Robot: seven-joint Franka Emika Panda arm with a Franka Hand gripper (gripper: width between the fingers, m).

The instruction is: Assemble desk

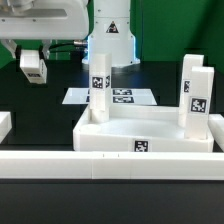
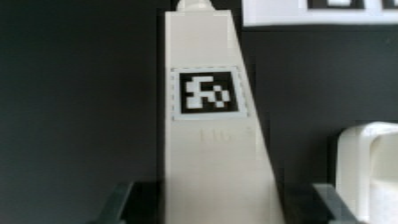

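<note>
— White plastic leg [image 2: 217, 110] in the end effector [image 2: 217, 198], is it?

— Yes. In the wrist view the dark fingers [image 2: 125, 203] sit against its two sides, partly closed, gripping it near one end.

— Which way does it point?

— Its long axis runs at a steep angle across the fingers, with the far end towards the marker board [image 2: 320, 10] and the tagged face towards the camera. I can pick it out in the exterior view.

— And the rest of the desk?

— The desk tray [image 1: 140, 132] lies near the middle of the black tabletop [image 1: 40, 110], by the front edge. One leg [image 1: 98, 85] is upright at its far corner on the exterior view's left, and two [image 1: 194, 98] at the right side.

— What might go wrong?

— Held so near one end, the leg could swing in the grip, I'd say. If it met its socket crooked it would jam or shove the tray. A careless sweep could also knock the upright legs.
</note>
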